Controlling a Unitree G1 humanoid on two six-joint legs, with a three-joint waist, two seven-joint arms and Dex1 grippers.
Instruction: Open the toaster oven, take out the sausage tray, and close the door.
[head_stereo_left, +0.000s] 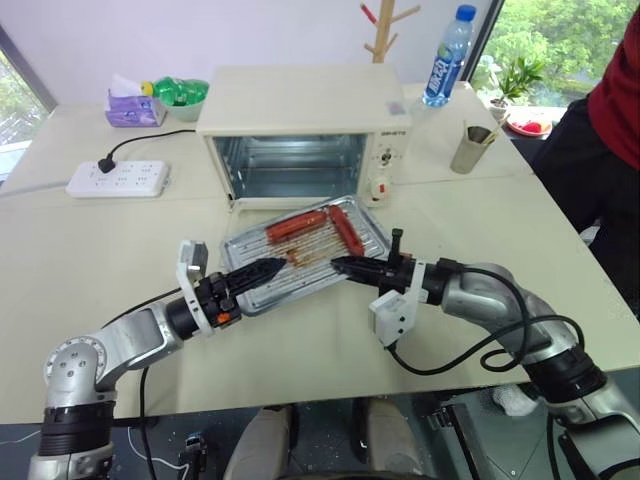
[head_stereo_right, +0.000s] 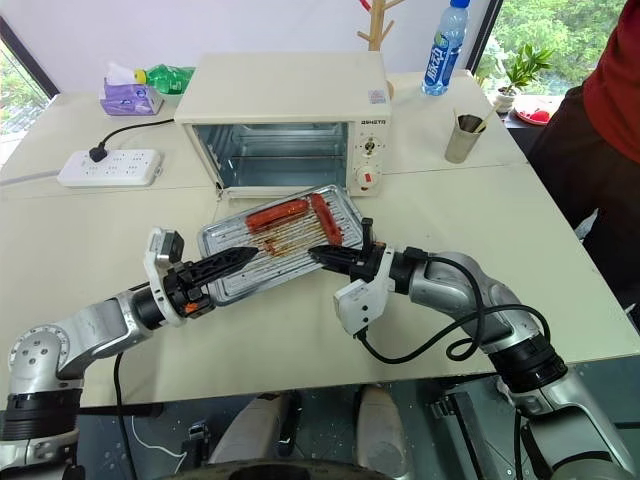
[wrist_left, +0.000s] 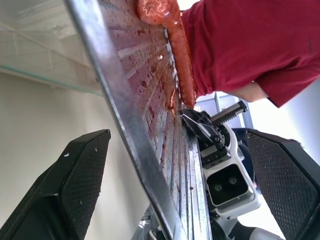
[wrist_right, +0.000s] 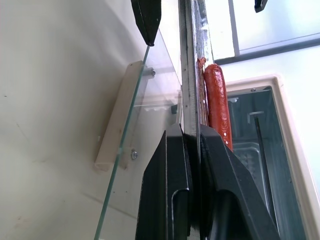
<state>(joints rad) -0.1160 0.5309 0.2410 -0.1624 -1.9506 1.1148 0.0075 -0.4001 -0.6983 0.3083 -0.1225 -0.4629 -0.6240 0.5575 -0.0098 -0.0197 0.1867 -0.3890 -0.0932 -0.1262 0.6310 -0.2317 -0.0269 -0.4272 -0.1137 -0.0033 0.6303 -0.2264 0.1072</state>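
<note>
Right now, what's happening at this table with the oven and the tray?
The toaster oven stands open, its glass door folded down flat. The right gripper is shut on the edge of the sausage tray, holding it out in front of the oven above the door, sausages on it. The left gripper is open, its fingers either side of the tray's opposite edge, not gripping.
</note>
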